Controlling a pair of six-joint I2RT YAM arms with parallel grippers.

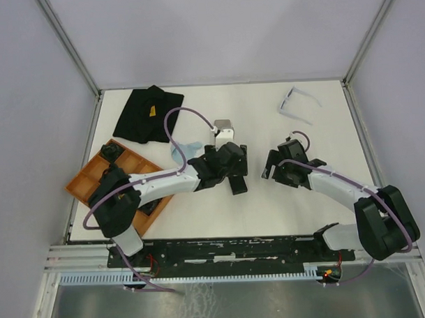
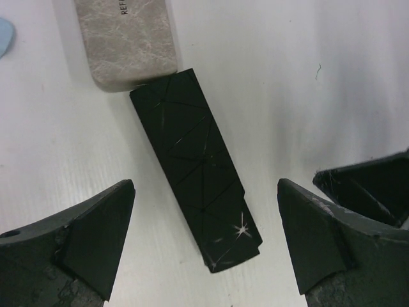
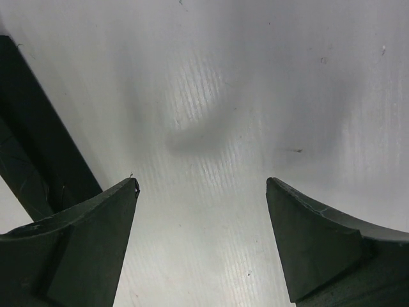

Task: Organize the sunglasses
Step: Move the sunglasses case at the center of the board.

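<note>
Sunglasses (image 1: 298, 104) with the pale lavender frame lie at one o'clock on the table (image 1: 263, 207), well apart from both arms. Left gripper (image 2: 204, 192) gapes empty above a black case (image 2: 192, 173); right gripper (image 3: 201, 192) gapes empty too.

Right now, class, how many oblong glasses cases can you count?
2. The grey marbled oblong case lies just beyond the left gripper; the black faceted oblong case lies under it, touching the grey case. Others may be hidden.

The grey marbled oblong case (image 2: 128, 45) carries small dark print, cut off at the left wrist view's edge; only "REF" reads. The black folded cloth (image 1: 147, 114) near the far-left corner of the table (image 1: 267, 115) bears a small yellow mark, unreadable.
</note>
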